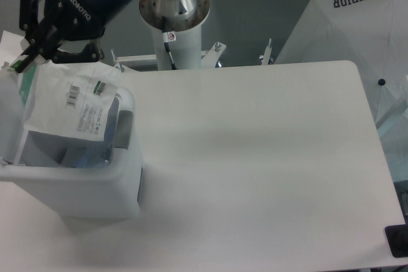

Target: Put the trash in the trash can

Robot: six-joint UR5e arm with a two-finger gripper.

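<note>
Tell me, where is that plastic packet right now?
The plastic packet hangs at the far left of the picture, pinched by the claw and dangling over the open trash can.

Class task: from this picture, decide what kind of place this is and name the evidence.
Probably a robotics lab or test room. An industrial arm stands on a pedestal, its gripper holds a plastic packet over a white trash can, and the white table is otherwise bare.
</note>
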